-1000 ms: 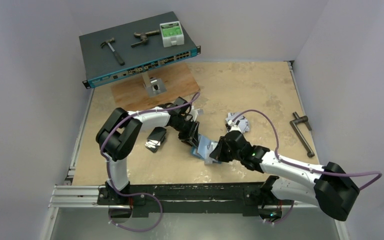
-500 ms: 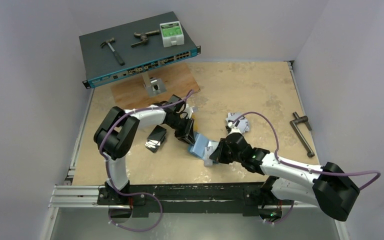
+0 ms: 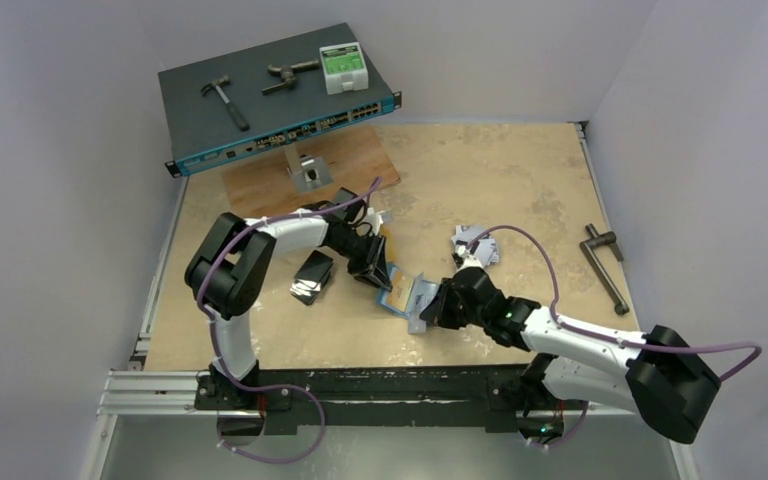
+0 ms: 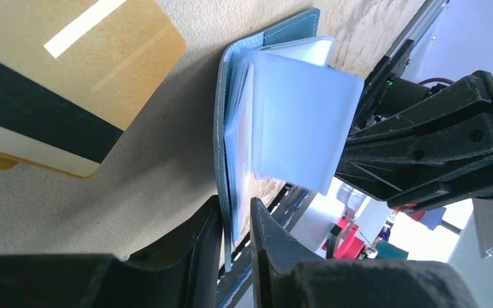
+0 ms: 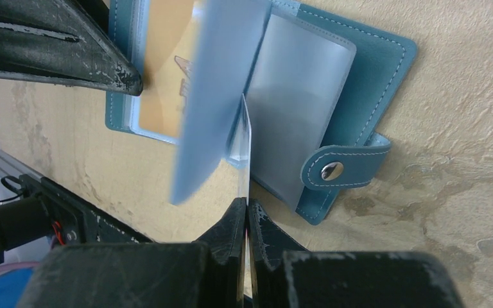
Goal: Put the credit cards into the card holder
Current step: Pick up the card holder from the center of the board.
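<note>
The teal card holder (image 3: 400,293) lies open on the table between both arms, its snap button (image 5: 332,171) on the strap at the right. My left gripper (image 4: 234,208) is part open around the edge of the holder's cover (image 4: 223,128), lifting that side. My right gripper (image 5: 245,204) is shut on a thin pale credit card (image 5: 245,147), seen edge-on, whose far edge sits between the clear sleeves. A gold card (image 5: 164,70) shows inside a left-page sleeve. Another gold card (image 4: 70,70) with a dark stripe lies on the table beside the holder.
A black card stack (image 3: 310,278) lies left of the left gripper. More loose cards (image 3: 475,245) sit behind the right gripper. A metal clamp (image 3: 605,265) lies at the right edge. A network switch (image 3: 260,95) with tools on it stands over a wooden board (image 3: 260,185).
The left gripper has shifted slightly back and left with the cover, opening the holder wider. The right gripper has edged a little left towards the sleeves with its card.
</note>
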